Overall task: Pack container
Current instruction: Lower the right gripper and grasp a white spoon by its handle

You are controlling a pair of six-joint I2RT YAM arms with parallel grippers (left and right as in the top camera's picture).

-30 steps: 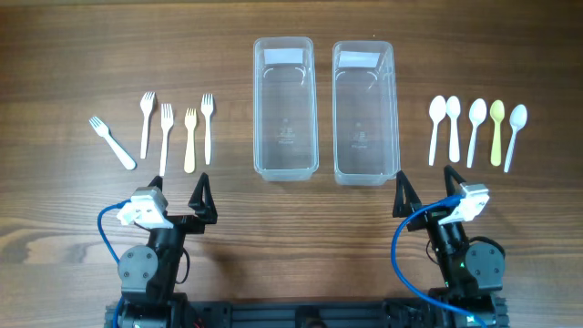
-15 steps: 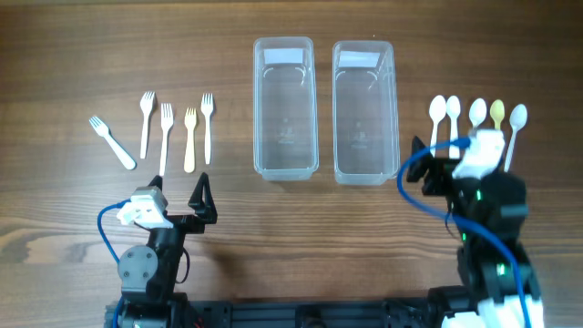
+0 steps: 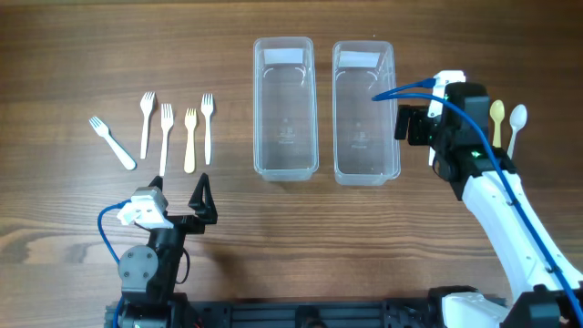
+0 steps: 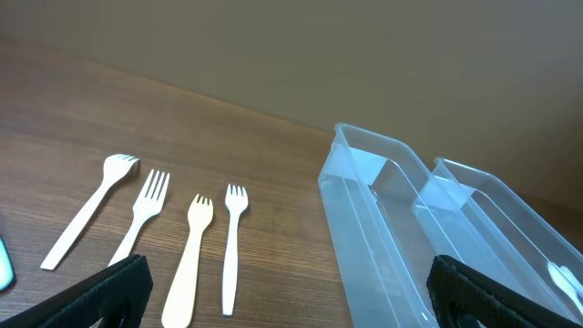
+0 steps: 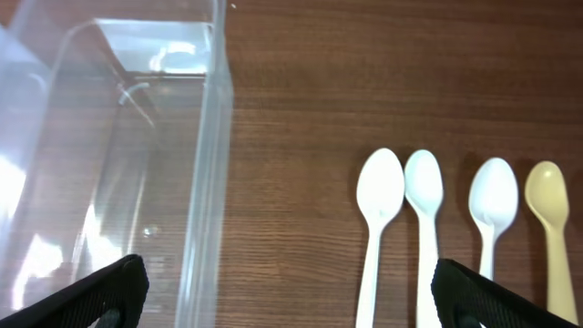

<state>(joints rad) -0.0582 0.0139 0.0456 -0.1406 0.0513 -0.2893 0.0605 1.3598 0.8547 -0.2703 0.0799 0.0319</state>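
Two clear plastic tubs are set side by side at the back centre of the wooden table [image 3: 73, 246]: left container [image 3: 285, 155] and right container [image 3: 365, 169], long sides parallel and close together. A row of spoons [image 5: 424, 191] is laid just right of the right container, bowls pointing away from the robot. Four are counted in the right wrist view: three white, then a cream spoon [image 5: 547, 196]. The right gripper [image 5: 291, 296] is held above the right container's outer wall and the nearest spoons, jaws spread wide, nothing gripped. Five forks [image 3: 166, 128] are laid left of the containers, one white fork [image 3: 112, 143] angled apart. The left gripper [image 3: 178, 196] is positioned near the front edge, jaws spread, nothing held.
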